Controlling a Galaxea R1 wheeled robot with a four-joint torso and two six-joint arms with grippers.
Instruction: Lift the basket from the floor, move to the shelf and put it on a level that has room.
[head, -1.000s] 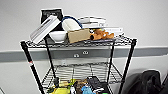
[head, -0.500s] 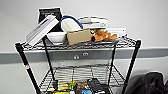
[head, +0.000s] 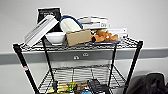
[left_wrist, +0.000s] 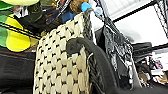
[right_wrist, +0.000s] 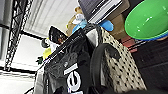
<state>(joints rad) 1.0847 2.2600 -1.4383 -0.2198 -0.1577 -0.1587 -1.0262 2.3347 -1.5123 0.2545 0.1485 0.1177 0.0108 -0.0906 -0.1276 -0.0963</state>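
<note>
Head view: the shelf (head: 75, 47), a black wire rack, takes the centre of the frame against a pale wall. Its top tier, across the upper half, is crowded: a white bowl (head: 55, 37) at centre left, a brown cardboard box (head: 78, 37) just right of it, orange toy figures (head: 103, 36) further right, stacked books (head: 96, 23) behind them, and a white book (head: 40, 30) tilted at upper left against a dark upright one (head: 48, 13). The level (head: 82, 73) second from top, a grey wire grid in the lower centre, is mostly bare. Colourful items (head: 67, 87) lie along the bottom edge below it. A black bag (head: 150, 83) sits at lower right.

Left wrist view: the basket (left_wrist: 62, 65), woven beige wicker, fills the centre and lower frame, close to the camera. Black-and-white material (left_wrist: 117, 50) shows inside it. A yellow toy (left_wrist: 15, 40) sits at the left edge.

Right wrist view: the basket's wicker side (right_wrist: 120, 67) runs through the lower right, black fabric with white lettering (right_wrist: 72, 72) inside it at lower centre. A green bowl (right_wrist: 147, 21) is at upper right.

Gripper state: cannot tell for either arm; fingers are not distinguishable.
</note>
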